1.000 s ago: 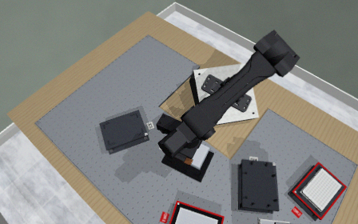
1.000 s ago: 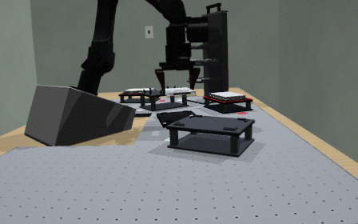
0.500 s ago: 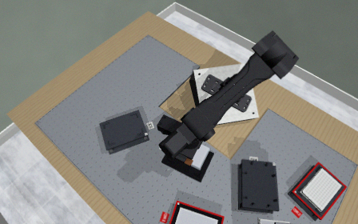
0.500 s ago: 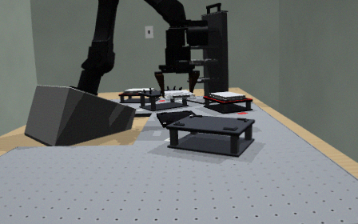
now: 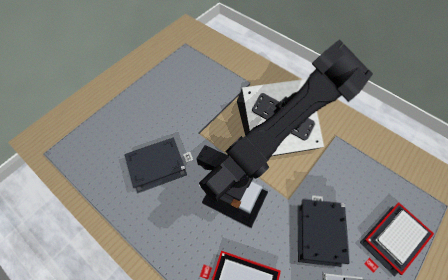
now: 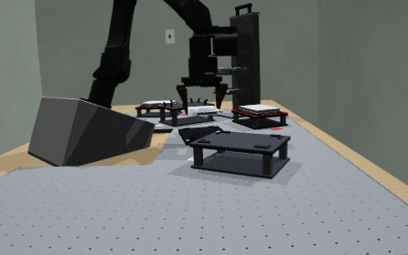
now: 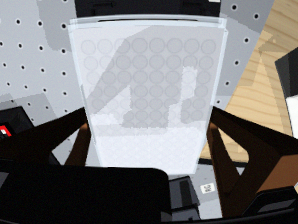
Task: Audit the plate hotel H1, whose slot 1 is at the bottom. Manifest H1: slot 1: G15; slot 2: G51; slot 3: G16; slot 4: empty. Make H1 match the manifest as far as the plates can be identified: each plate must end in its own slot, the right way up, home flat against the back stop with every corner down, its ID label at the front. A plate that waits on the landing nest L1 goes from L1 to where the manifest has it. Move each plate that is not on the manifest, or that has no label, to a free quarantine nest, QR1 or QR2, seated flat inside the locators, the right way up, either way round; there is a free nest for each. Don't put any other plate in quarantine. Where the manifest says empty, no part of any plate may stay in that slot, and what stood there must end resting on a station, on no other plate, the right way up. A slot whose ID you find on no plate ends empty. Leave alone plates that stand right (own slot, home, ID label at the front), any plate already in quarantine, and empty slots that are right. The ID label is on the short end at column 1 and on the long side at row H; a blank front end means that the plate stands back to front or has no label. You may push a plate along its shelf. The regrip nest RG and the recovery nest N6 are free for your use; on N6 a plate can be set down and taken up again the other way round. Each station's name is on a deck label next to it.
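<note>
My gripper (image 7: 148,112) (image 6: 202,112) is shut on a clear, pale plate (image 7: 150,75) (image 6: 200,110) (image 5: 254,192), a fingertip at each long side. The wells face the wrist camera; I see no ID label on it. The plate is level above a low black tilted frame (image 6: 200,135) (image 5: 250,218). The gap below the plate is hard to judge. The tall dark hotel H1 (image 6: 246,56) is at the back; thin shelf or plate edges (image 6: 234,70) stick out towards the arm. Its slots and labels are too small to read.
A black stand (image 5: 155,162) (image 6: 241,140) is at one side, another (image 5: 323,232) (image 6: 187,120) with pegs at the other. White plates stand on two red-rimmed nests (image 5: 274,273) (image 5: 369,240). A pale edge (image 5: 342,276) shows at the bottom. The arm base plate (image 5: 312,142) is behind.
</note>
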`<state>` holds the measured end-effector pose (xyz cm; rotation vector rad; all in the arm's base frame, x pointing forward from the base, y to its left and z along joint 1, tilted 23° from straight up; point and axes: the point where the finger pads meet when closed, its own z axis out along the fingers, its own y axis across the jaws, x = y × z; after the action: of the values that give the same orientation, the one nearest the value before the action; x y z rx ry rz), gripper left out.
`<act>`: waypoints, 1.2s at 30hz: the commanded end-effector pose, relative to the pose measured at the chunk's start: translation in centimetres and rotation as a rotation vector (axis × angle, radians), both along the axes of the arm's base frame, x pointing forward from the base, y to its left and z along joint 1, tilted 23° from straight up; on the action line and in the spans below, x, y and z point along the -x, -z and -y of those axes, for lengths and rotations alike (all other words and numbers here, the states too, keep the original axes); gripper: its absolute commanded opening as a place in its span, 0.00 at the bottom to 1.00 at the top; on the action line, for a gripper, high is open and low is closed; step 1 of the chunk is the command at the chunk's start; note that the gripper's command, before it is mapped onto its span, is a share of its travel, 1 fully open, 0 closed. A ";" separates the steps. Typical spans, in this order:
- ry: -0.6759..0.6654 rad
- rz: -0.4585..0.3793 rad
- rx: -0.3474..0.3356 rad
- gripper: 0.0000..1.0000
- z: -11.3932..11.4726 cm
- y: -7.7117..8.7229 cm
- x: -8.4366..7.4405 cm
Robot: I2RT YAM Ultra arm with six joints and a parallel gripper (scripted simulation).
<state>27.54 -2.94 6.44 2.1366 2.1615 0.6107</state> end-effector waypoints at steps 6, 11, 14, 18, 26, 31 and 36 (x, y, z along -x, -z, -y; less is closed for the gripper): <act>0.004 0.015 0.009 0.86 0.1 0.1 -0.4; 0.004 0.015 0.009 0.86 0.0 0.5 -0.6; 0.004 0.015 0.009 0.86 0.0 0.5 -0.6; 0.004 0.015 0.009 0.86 0.0 0.8 -0.7; 0.004 0.015 0.009 0.86 -0.2 1.2 -0.8; 0.004 0.015 0.009 0.86 -0.2 1.4 -0.9; 0.004 0.015 0.008 0.86 -0.3 1.7 -1.0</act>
<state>28.17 -2.41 4.48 2.1377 2.1626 0.6099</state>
